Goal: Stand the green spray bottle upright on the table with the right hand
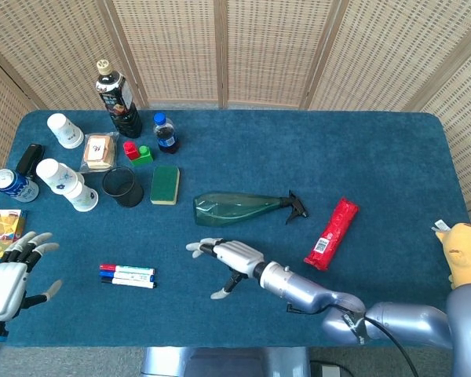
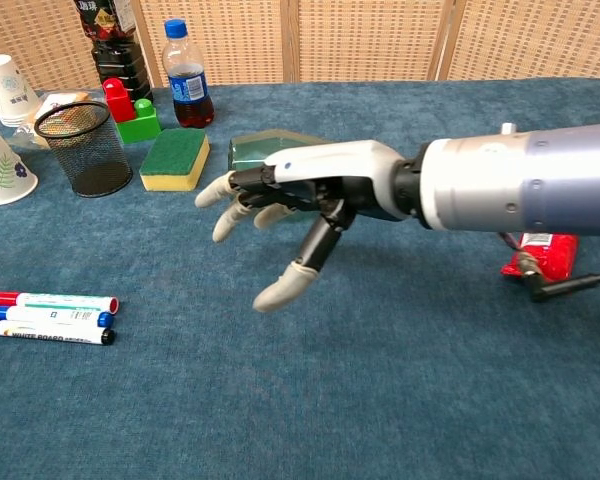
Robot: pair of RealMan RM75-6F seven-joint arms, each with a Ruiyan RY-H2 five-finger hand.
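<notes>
The green spray bottle (image 1: 239,208) lies on its side mid-table, its black nozzle pointing right and its base to the left. In the chest view only the base of the bottle (image 2: 255,148) shows behind my right hand. My right hand (image 1: 224,259) hovers open in front of the bottle, fingers spread and pointing left, touching nothing; in the chest view the right hand (image 2: 300,200) fills the centre. My left hand (image 1: 12,275) is open at the table's front left edge, holding nothing.
A red packet (image 1: 331,233) lies right of the bottle. A sponge (image 1: 165,184), a mesh cup (image 1: 124,186), paper cups (image 1: 67,184), a small cola bottle (image 1: 166,132) and a tall dark bottle (image 1: 118,98) crowd the back left. Markers (image 1: 127,275) lie front left.
</notes>
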